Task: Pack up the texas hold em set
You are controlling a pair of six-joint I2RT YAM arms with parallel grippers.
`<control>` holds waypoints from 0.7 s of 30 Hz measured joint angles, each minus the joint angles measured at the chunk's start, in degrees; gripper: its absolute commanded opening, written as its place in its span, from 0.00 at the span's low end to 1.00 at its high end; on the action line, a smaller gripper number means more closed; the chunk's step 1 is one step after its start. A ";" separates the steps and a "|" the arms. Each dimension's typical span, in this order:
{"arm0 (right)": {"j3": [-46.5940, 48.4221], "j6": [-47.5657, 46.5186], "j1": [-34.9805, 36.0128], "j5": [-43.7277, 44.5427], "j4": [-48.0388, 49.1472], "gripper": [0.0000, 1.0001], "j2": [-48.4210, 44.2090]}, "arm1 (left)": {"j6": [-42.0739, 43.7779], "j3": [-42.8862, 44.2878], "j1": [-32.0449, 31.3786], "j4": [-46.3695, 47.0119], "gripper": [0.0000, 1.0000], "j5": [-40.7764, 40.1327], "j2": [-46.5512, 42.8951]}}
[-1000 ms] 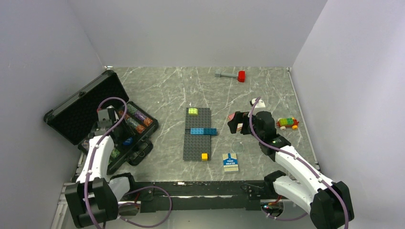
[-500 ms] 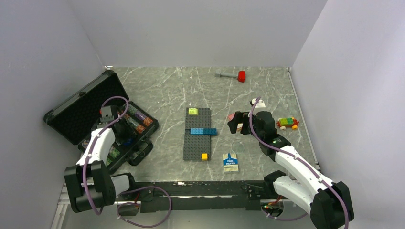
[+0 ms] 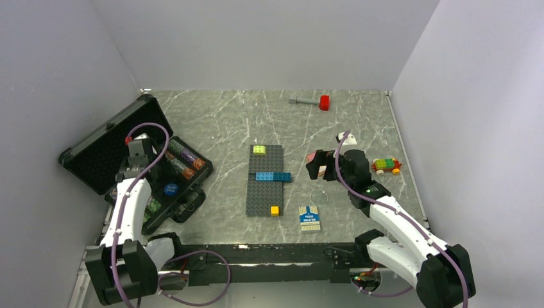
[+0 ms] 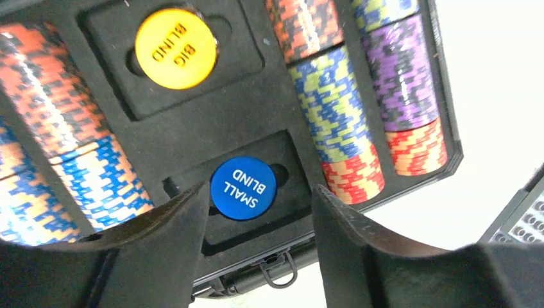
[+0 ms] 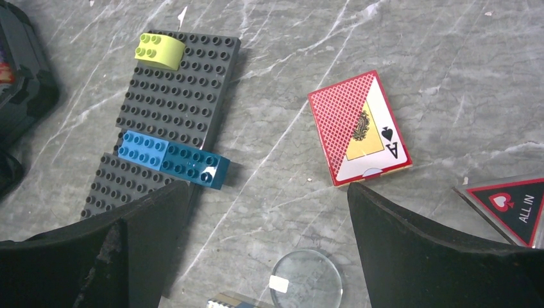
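The black case (image 3: 96, 154) lies open at the table's left, foam-lined, with striped chips (image 4: 333, 115) filling its slots. A blue SMALL BLIND button (image 4: 243, 188) and a yellow BIG BLIND button (image 4: 174, 48) sit in its recesses. The left gripper (image 4: 260, 212) gapes empty above it. The right gripper (image 5: 266, 199) is spread wide and empty near the red-backed card pack (image 5: 359, 127).

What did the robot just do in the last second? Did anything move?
The left gripper shifted slightly toward the open lid of the case, open and empty, leaving the blue button in plain view in its foam slot. The right gripper stayed hovering near the pink card pack; nothing else moved.
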 measured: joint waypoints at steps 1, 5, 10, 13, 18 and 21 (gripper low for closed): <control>0.00 0.00 0.00 0.02 0.00 0.99 0.00 | 0.52 0.59 0.00 -0.02 0.72 -0.44 -0.52; 0.00 -0.02 0.00 0.42 -0.02 1.00 0.02 | 2.93 2.40 -0.20 -0.33 0.81 -2.01 -2.73; 0.52 0.04 -0.22 2.29 -1.25 1.00 0.70 | 5.62 3.85 -3.48 -0.42 0.85 -4.39 -4.61; 1.53 0.17 -0.61 3.91 -3.21 1.00 1.33 | 6.84 5.20 -8.15 0.07 0.86 -5.97 -4.92; 3.48 0.76 -0.81 6.29 -6.23 1.00 1.36 | 8.85 10.80 -19.15 2.40 0.86 -7.93 -0.63; 4.48 0.87 -0.85 7.56 -7.91 1.00 1.38 | 10.60 14.69 -23.74 5.38 0.86 -6.47 3.80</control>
